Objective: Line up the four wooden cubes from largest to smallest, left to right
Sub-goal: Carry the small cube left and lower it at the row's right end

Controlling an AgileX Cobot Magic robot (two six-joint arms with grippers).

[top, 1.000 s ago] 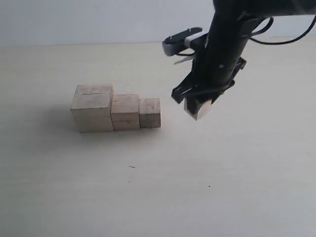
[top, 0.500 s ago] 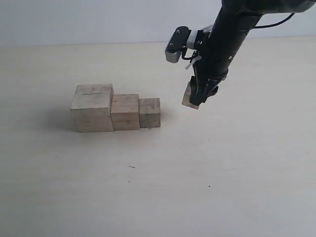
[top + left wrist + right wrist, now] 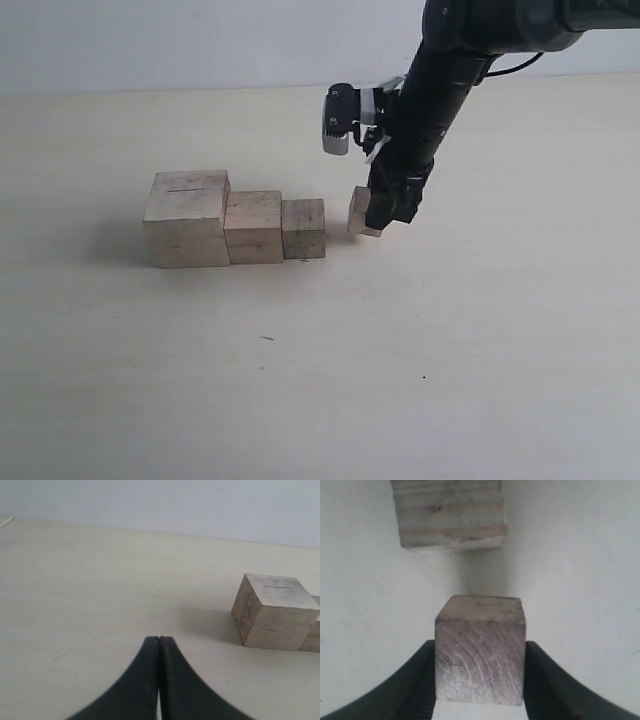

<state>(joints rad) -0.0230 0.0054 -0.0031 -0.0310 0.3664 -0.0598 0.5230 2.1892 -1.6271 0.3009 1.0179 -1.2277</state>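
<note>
Three pale wooden cubes stand in a touching row on the table: the largest cube with a thin slit on top at the left, a medium cube beside it, then a smaller cube. The smallest cube hangs just right of the row, a small gap from the third cube, with my right gripper shut on it. In the right wrist view this smallest cube sits between the fingers, facing the third cube. My left gripper is shut on nothing, left of the largest cube.
The pale tabletop stretches bare in front of and behind the row. A light wall rises at the table's far edge.
My right gripper has carried the smallest cube leftward and down, from well right of the row to just beside the third cube. The three cubes in the row have not moved.
</note>
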